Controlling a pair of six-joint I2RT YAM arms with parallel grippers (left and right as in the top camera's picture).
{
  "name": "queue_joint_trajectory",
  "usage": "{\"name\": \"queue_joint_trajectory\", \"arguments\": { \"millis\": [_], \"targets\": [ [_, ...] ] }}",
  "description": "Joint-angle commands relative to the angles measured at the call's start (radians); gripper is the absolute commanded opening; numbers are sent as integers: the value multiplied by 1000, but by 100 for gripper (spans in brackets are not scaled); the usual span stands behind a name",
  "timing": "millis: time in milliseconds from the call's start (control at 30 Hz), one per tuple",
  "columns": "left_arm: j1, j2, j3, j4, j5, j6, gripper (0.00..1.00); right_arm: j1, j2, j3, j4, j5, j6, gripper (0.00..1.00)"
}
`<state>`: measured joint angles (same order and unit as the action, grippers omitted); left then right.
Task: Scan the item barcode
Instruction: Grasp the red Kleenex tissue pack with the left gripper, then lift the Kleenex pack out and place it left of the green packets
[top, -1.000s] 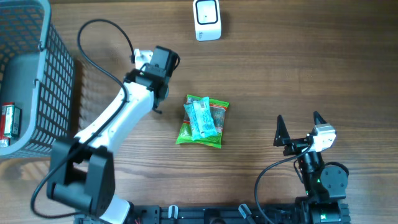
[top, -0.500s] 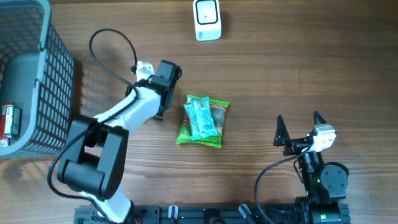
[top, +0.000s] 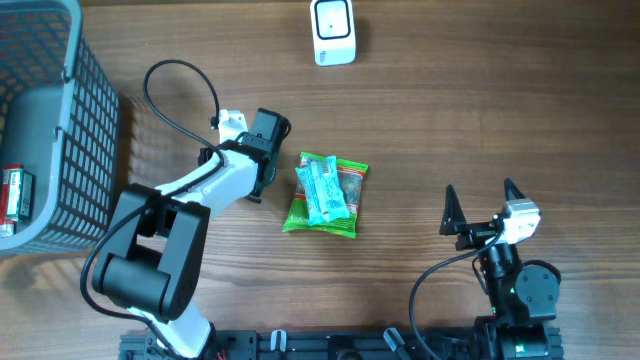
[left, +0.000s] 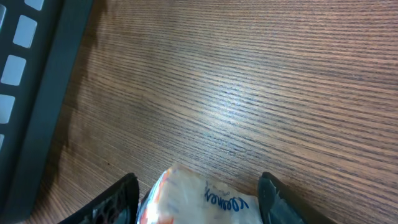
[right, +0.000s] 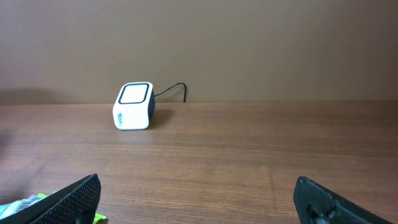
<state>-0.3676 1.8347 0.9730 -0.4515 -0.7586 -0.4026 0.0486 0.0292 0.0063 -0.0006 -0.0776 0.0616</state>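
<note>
— Upper left?
— A white scanner (right: 133, 106), its cable (right: 174, 88) running right, on the wooden table (right: 249, 149).
— Bottom corners?
— Fingers of the right gripper (right: 196, 186), set wide apart; a green packet (right: 22, 202) edge shows bottom left.

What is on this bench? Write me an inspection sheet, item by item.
Surface: wooden table, brown grain.
Job's things: snack packet, green and blue, lying flat mid-table; white scanner at the far edge.
Clutter: grey basket on the left, a red-and-white item inside.
Grippers: left gripper open, fingers either side of another packet's end; right gripper open, holding nothing.
Cables: black cable looping by the left arm; scanner lead.
Surroundings: plain brown wall.
</note>
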Motion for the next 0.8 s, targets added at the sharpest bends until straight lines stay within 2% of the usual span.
{"name": "queue_joint_trajectory", "arguments": {
  "millis": [0,167,233,300,367,400,567,600,667,767],
  "targets": [
    [1,13,-6,0,-9,-9,64,-3,0,-1,3,10,-9,100],
    [1,3,-2,-19,-9,5,68,-3,0,-1,3,10,-9,100],
    [8,-23,22,-76,9,5,70,-3,0,-1,3,10,-9,100],
    [85,-77,127,-185,282,6,76,-3,0,-1,3,10,-9,100],
    [188,-109,214,-238,562,122,84,-3,0,-1,3,10,-9,100],
    [234,-115,236,-257,658,196,84,-3,0,-1,3,10,-8,100],
    [420,-100,243,-325,803,360,77,-3,0,-1,3,10,-9,100],
    [453,-93,240,-334,837,403,71,-3,0,-1,3,10,-9,100],
    [537,-74,233,-339,928,484,51,-3,0,-1,3,10,-9,100],
    [627,-44,220,-335,1071,602,44,-3,0,-1,3,10,-9,100]
  ]
}}
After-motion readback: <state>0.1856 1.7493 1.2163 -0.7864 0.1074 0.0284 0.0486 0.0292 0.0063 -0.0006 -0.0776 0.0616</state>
